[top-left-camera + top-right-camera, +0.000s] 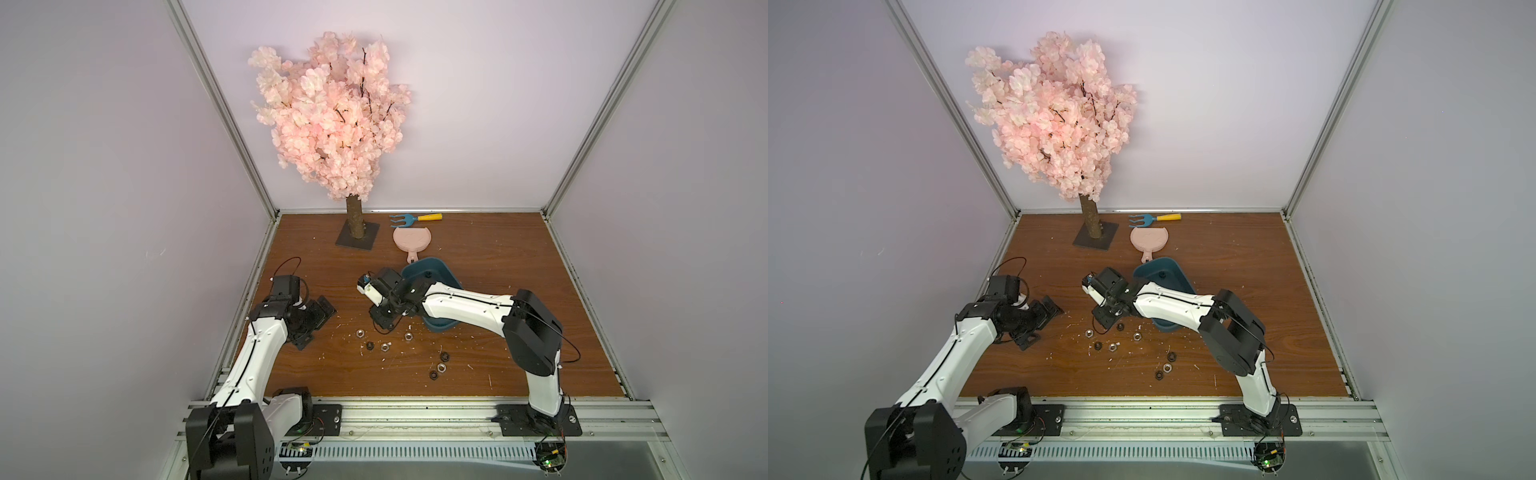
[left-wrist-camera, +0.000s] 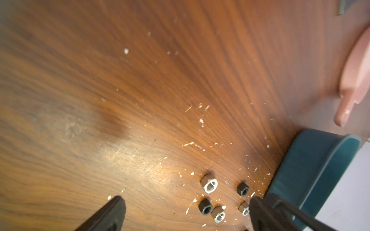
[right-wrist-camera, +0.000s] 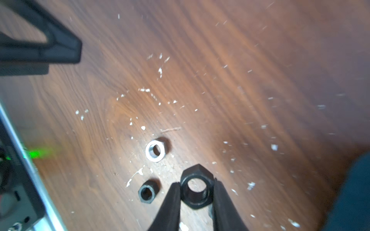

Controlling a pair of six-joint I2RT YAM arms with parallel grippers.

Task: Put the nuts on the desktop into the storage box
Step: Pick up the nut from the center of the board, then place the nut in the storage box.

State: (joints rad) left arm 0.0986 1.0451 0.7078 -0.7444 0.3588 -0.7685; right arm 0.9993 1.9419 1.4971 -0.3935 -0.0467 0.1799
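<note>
Grip: right gripper (image 3: 196, 185) pinching black nut (image 3: 197, 170) at fingertips.
Left gripper (image 2: 186, 200): spread, empty.
Risk: shallow pinch; nut slipping short of storage box (image 1: 444, 276).

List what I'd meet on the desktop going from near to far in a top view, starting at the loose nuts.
Nuts → storage box → pink dustpan → blue rake with yellow handle.
</note>
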